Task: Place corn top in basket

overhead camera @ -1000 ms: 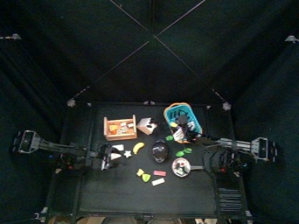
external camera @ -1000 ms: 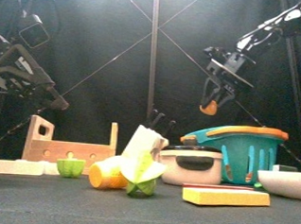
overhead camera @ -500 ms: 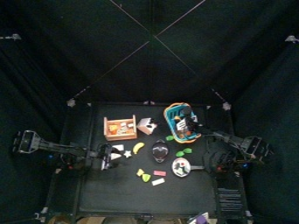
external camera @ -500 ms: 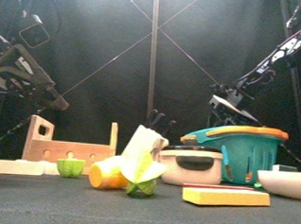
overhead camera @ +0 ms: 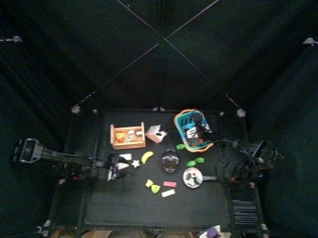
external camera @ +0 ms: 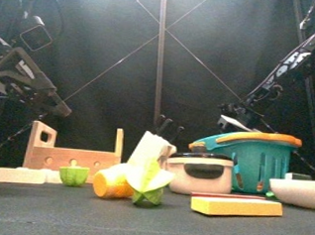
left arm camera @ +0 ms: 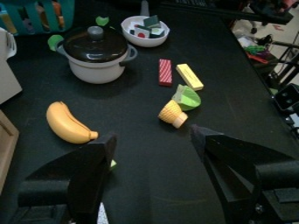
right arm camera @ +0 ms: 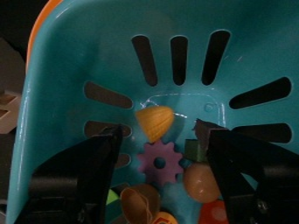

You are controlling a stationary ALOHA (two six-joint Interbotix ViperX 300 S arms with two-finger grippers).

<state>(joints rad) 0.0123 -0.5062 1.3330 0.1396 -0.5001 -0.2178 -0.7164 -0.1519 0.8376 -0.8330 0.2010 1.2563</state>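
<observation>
- The right gripper (right arm camera: 158, 153) hangs over the basket (right arm camera: 82, 52) with its jaws spread wide and nothing between them.
- The corn top (right arm camera: 155, 122), a small orange-yellow piece, lies on the basket floor against the slatted wall, beside a purple cog and other toy food.
- In my judgement the drop is done and the release step is closing out.
- Next comes lifting the arm straight up clear of the rim, so the jaws don't catch the orange handle.
- The left gripper (left arm camera: 152, 149) rests spread and empty, well apart to the left of the banana (left arm camera: 68, 122) and pot (left arm camera: 93, 54).
</observation>
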